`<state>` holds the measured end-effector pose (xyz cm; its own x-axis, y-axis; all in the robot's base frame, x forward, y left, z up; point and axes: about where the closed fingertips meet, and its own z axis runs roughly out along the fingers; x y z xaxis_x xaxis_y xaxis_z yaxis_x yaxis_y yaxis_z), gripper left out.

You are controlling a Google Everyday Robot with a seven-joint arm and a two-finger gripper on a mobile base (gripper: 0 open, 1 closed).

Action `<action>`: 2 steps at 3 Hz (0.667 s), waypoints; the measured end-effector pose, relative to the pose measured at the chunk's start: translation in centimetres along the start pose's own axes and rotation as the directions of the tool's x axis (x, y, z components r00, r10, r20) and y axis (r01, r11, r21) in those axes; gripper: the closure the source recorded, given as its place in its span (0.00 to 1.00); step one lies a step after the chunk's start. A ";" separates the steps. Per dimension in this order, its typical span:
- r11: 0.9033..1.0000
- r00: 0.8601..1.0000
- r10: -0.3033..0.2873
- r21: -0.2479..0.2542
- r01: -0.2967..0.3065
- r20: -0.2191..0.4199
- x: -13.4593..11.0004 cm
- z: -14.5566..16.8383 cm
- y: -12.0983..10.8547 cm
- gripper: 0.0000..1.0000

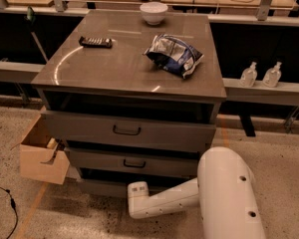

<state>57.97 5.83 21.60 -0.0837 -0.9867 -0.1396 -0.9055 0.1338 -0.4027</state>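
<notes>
Gripper [138, 199] low, just before btm drawer [105, 186] of cabinet [114, 71]; grip: can't tell. Chip bag [173, 54], bowl [153, 12], remote [95, 42] well above, on top.

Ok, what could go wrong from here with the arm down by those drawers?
1. The end effector is low by the bottom drawer, so it could bump the drawer front.
2. The top drawer stands pulled out above the arm; raising the arm might clip that front.
3. The box sits just left of the top drawer; a base turn could knock it.
</notes>
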 end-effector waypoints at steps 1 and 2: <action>1.000 1.000 -0.005 -0.012 0.005 0.010 -0.3 0.2 0.1 0.37; 1.000 1.000 -0.008 -0.022 0.008 0.017 -0.6 0.5 0.2 0.48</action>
<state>58.04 6.55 21.13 -0.0696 -0.9860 -0.1518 -0.9150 0.1237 -0.3840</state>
